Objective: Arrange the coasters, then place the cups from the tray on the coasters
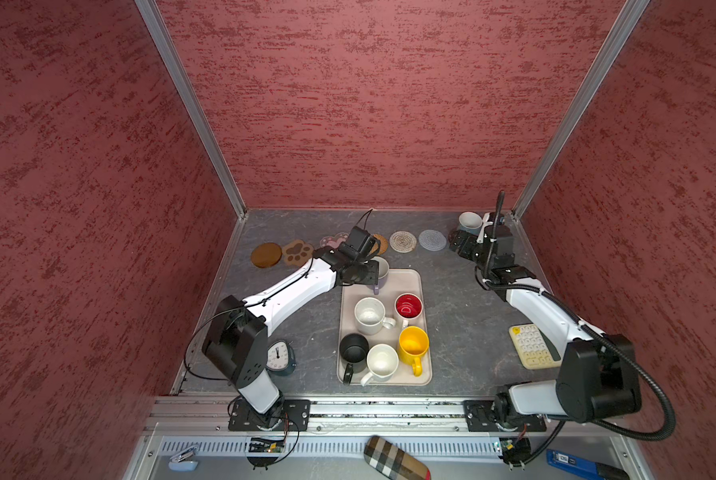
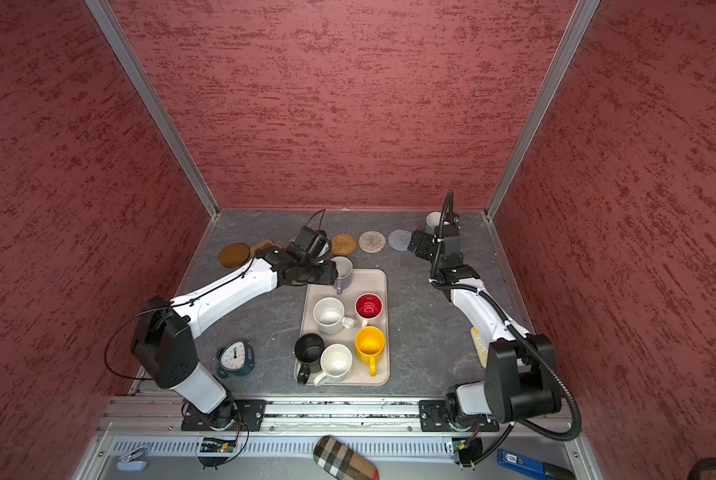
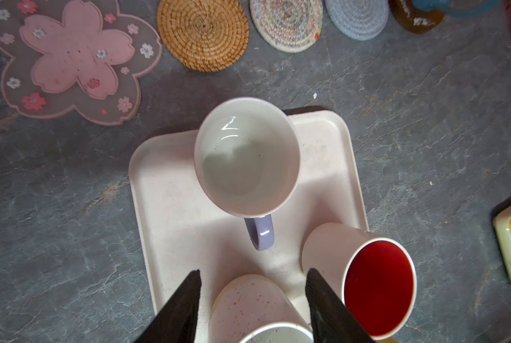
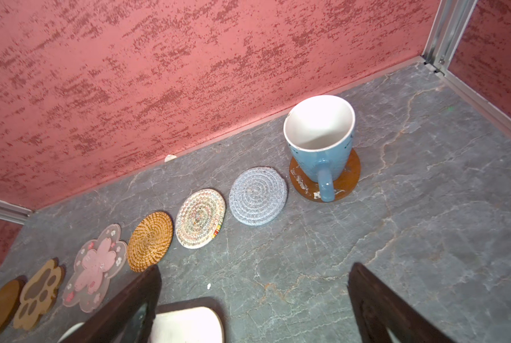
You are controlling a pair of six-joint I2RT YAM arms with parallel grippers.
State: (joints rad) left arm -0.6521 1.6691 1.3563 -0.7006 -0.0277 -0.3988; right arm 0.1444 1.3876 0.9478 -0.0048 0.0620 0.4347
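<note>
The left gripper [image 3: 253,270] hangs with jaws apart and empty. Just ahead of it the lavender cup [image 3: 245,160] stands at the far rim of the tray [image 3: 165,190], its handle toward the gripper. The right gripper [image 4: 255,265], jaws wide and empty, faces the light blue cup [image 4: 319,139] on its brown coaster [image 4: 347,178]. Bare desk [image 4: 426,222] lies between them.

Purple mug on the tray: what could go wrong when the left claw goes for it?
1. The left gripper hangs open with a speckled mug and a red-lined mug right by its fingers; reaching forward might knock either.
2. The purple mug stands at the far edge of the tray, so a nudge could tip it over the rim.
3. The flower coaster and straw coaster lie close together; a mug set down off-centre might straddle both.
</note>
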